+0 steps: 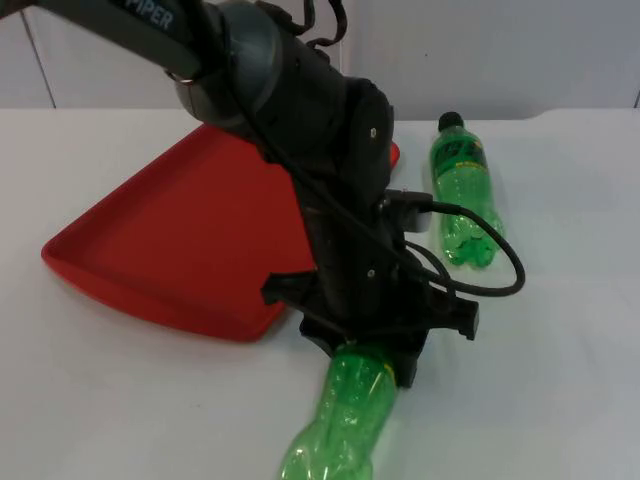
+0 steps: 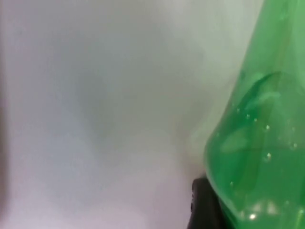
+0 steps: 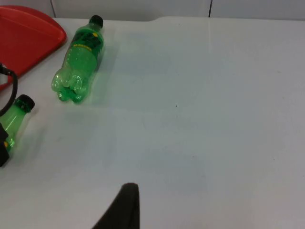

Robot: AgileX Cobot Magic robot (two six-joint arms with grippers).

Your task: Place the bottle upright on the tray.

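Left pincer (image 1: pixel 375 345) down at the 6 o'clock end of the surface (image 1: pixel 560 380), seemingly clamped on the near bottle (image 1: pixel 335 425) around its shoulder; the finger closure is masked by the wrist, so only probably shut on it. Near bottle lying on its side, off the tray (image 1: pixel 180 240), just past the tray's 5 o'clock corner. Long axis running from cap at about 1 o'clock, under the pincer, to base at about 7 o'clock. Tray up toward 10 o'clock from the grasp, close by.

Second bottle (image 1: pixel 462 195) lying flat at 2 o'clock, cap toward 12, apart from the tray's right edge and untouched.

Right pincer (image 3: pixel 125 210) waiting over bare surface; cannot tell how far open.

Left arm plainly the nearer one. Coming move, as judged: lift, swing the base down until the axis stands vertical, then carry toward 10 o'clock onto the tray.
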